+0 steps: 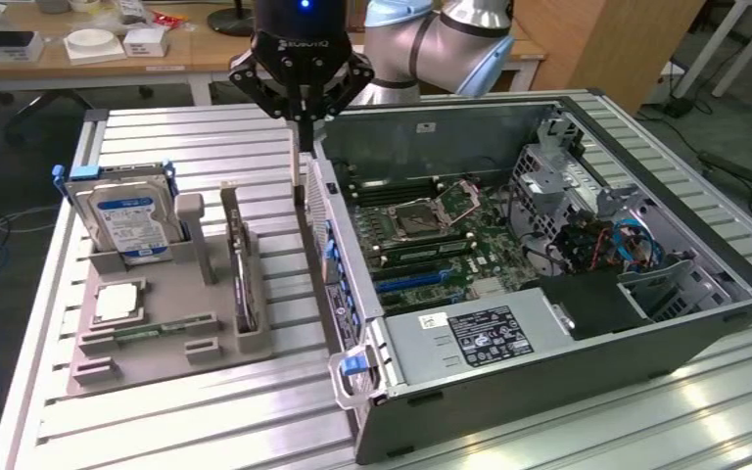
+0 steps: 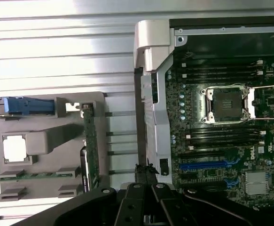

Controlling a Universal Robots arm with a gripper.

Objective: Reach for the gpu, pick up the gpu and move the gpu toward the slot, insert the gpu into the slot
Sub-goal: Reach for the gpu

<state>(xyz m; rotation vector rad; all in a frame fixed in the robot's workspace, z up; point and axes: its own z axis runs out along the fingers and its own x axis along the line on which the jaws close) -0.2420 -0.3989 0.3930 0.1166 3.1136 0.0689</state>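
Note:
The gpu stands on edge in a grey holder on the slatted table; in the wrist view its green edge shows. The blue slot lies on the green motherboard inside the open computer case, also visible as the blue slot. My gripper hangs above the case's side wall, between the holder and the motherboard, clear of the gpu. Its fingers are drawn together, shut on nothing.
A silver hard drive, a processor chip and a green memory stick sit in the same holder. The case holds the processor socket, a power supply and cables. A cluttered desk stands behind.

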